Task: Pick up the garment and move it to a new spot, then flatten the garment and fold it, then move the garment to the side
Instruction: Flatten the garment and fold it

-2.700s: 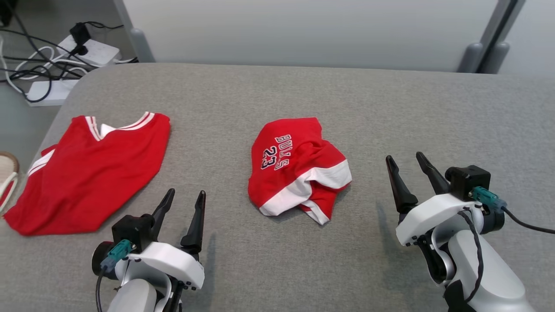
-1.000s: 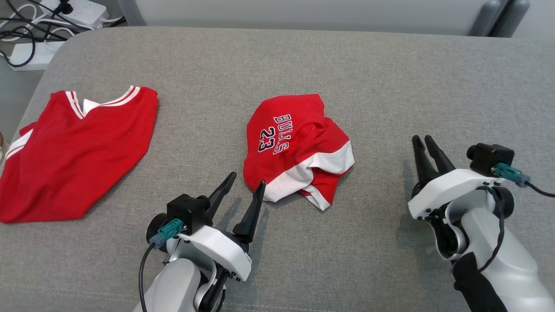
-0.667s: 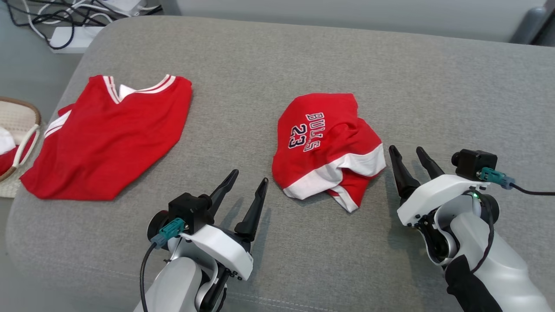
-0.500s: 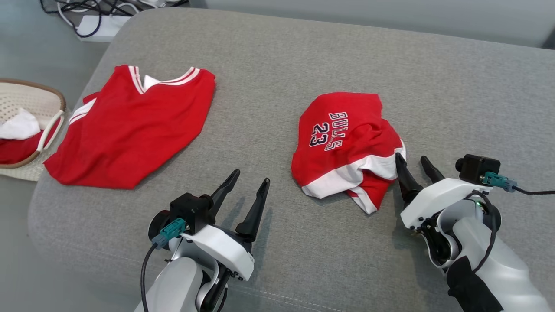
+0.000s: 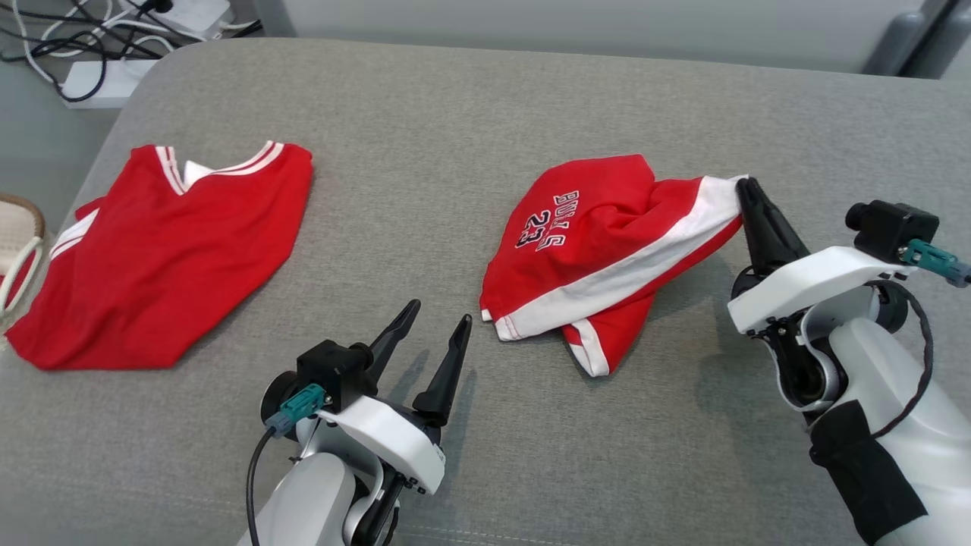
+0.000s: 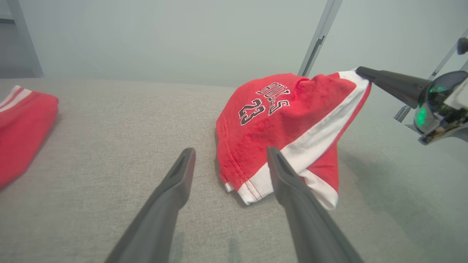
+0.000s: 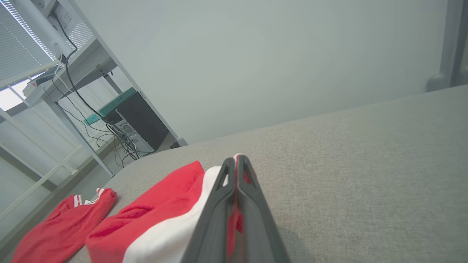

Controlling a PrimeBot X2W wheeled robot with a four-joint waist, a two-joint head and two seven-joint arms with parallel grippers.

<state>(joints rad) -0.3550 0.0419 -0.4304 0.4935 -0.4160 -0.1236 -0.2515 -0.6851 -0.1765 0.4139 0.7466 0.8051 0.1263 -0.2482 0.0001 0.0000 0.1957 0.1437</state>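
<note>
Right gripper (image 5: 743,184), right of centre in the head view, is clamped shut on the white-trimmed corner of the red BULLS 23 garment (image 5: 584,243), raising that edge off the grey cushion (image 5: 485,98) and pulling it out to the right to spread it. Left gripper (image 5: 438,311), lower centre, stands spread and empty near the hem (presumably awaiting a second corner). The garment's underside folds are hidden.
</note>
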